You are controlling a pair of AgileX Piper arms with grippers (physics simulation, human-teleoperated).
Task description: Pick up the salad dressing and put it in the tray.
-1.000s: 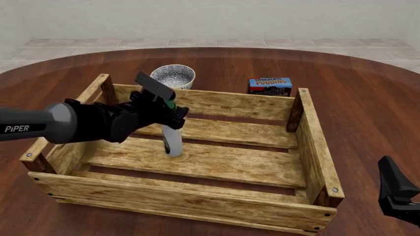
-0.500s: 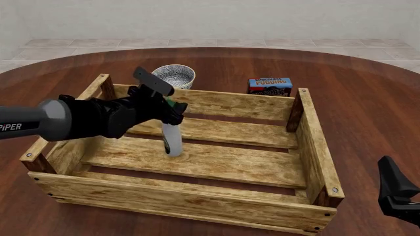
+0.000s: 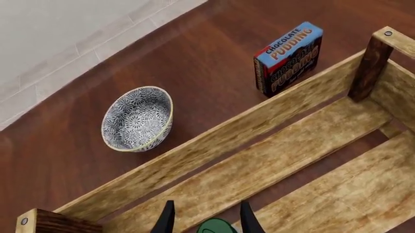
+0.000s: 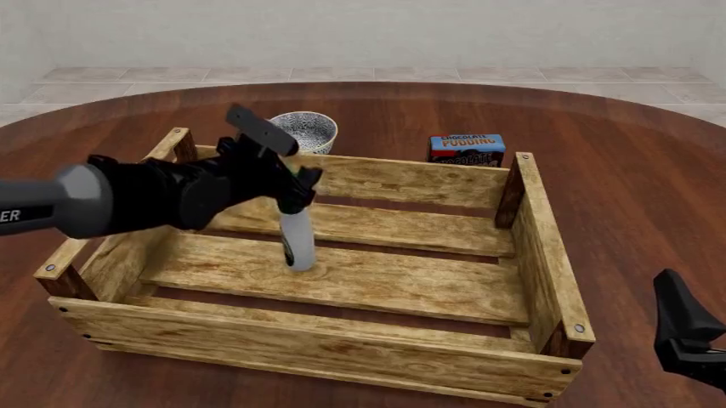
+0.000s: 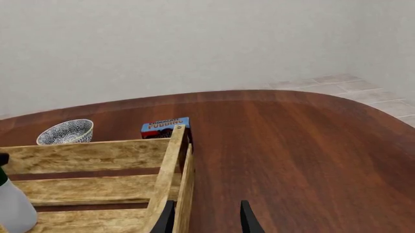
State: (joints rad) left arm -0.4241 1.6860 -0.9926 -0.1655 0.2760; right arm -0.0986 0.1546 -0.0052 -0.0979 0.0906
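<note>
The salad dressing (image 4: pixel 297 242), a slim white bottle with a dark green cap, stands upright on the floor slats of the tray (image 4: pixel 431 183), left of its middle. My left gripper (image 4: pixel 292 189) hovers at the bottle's neck. In the left wrist view the green cap (image 3: pixel 217 227) sits between the fingers of the left gripper (image 3: pixel 207 204) with a gap on each side, so the gripper is open. My right gripper (image 4: pixel 681 331) waits low outside the tray's right wall, open and empty. The right wrist view shows the bottle (image 5: pixel 13 208) inside the tray (image 5: pixel 170 165).
A small patterned bowl (image 4: pixel 299 132) sits on the table just behind the tray's back wall. A blue chocolate pudding box (image 4: pixel 467 150) stands behind the back right corner. The round brown table extends to the right of the tray.
The left gripper has drawn up and a little back-left along the bottle's neck. The bottle has stayed upright in the same spot. The right arm has not moved.
</note>
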